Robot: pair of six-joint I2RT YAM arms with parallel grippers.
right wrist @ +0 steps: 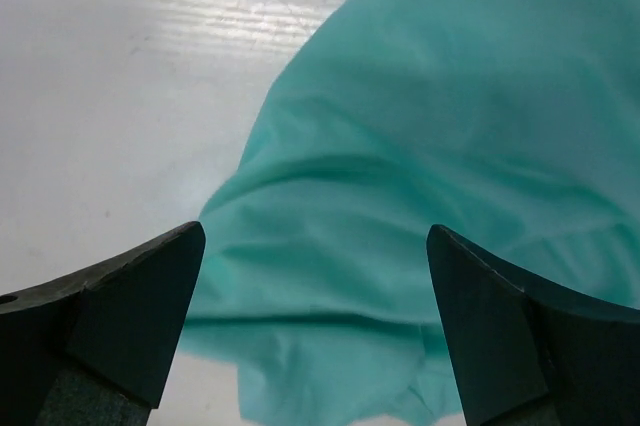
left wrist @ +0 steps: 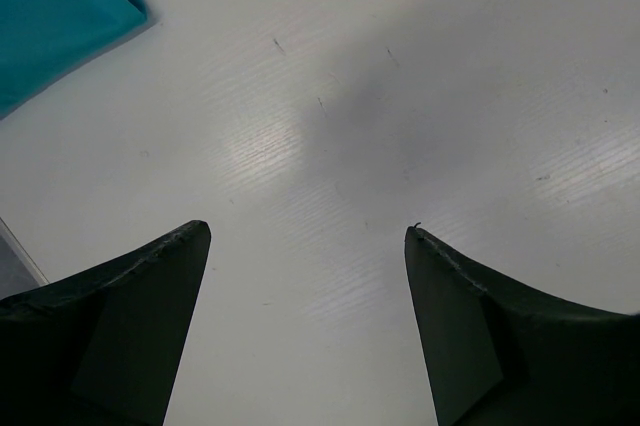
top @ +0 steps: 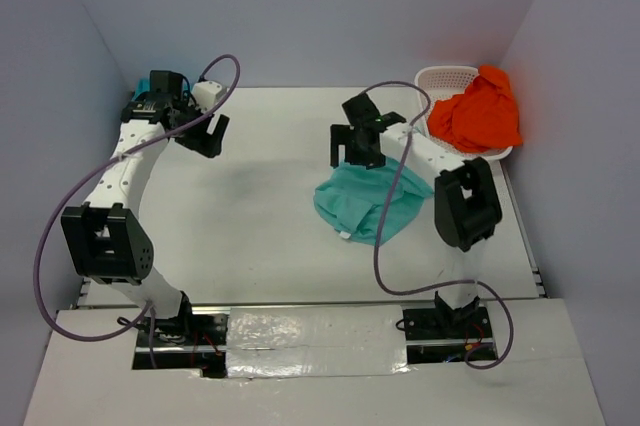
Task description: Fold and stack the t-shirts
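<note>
From above, the mint-aqua t-shirt lies crumpled on the worktop, and the orange t-shirt is heaped in the basket at far right. In the left wrist view, the left end effector is spread wide and empty over the worktop, with the teal t-shirt at upper left. In the right wrist view, the right end effector, wide and empty, hangs over the mint-aqua t-shirt.

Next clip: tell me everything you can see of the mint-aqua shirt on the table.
The mint-aqua shirt is soft plain cloth, lying crumpled and unfolded on the white table, right of centre. Folds run across it; sleeves cannot be made out. The right gripper hangs over its far edge, jaws open, gripping nothing.
</note>
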